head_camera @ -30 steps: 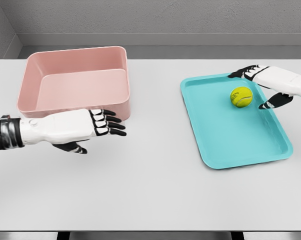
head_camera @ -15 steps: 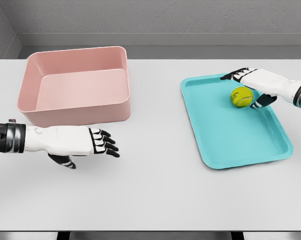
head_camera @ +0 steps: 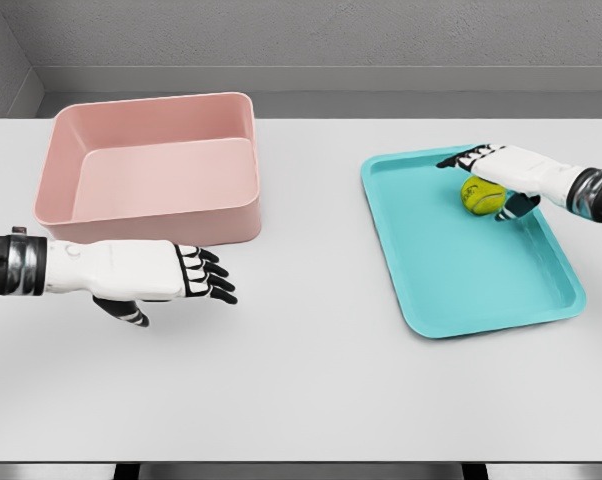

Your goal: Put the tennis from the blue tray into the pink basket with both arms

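The right hand (head_camera: 501, 175) has closed in over the tennis ball (head_camera: 481, 195), fingers now cupping it on the blue tray (head_camera: 481, 285); pickup looks imminent. The left hand (head_camera: 166, 275), fingers relaxed, has drifted below the pink basket (head_camera: 151, 165).

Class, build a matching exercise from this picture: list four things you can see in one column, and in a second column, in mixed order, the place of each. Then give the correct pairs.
Things
1. tennis ball
2. pink basket
3. left hand
4. right hand

Places
A. at the far left of the table
B. on the blue tray, near its far end
C. over the ball, fingers arched around it
D. above bare table, in front of the basket

Pairs: 1-B, 2-A, 3-D, 4-C
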Robot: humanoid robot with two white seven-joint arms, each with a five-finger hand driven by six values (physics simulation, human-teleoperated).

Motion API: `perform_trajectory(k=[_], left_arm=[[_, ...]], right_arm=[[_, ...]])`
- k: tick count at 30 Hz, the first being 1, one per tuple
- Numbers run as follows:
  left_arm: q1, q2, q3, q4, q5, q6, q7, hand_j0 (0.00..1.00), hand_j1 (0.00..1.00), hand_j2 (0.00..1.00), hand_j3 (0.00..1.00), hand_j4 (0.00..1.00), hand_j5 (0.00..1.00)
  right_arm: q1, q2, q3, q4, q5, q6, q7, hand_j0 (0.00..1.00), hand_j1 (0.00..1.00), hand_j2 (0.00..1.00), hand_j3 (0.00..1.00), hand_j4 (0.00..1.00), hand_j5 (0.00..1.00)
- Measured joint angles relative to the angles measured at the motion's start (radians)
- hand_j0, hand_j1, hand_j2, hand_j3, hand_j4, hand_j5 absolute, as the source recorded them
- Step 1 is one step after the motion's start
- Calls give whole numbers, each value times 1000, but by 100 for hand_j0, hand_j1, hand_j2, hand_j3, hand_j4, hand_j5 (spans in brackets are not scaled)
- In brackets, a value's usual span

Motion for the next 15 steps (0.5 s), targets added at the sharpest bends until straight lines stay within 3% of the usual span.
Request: perform_trajectory(k=[12,15], left_arm=[[-12,1,2,0,0,0,0,100,100,100,100,100,100],[-79,3,1,-1,5,0,0,100,100,100,100,100,100]], right_arm=[[-29,26,47,57,0,25,0,98,98,98,98,98,98],[-29,26,50,59,0,30,0,94,94,94,94,94,94]])
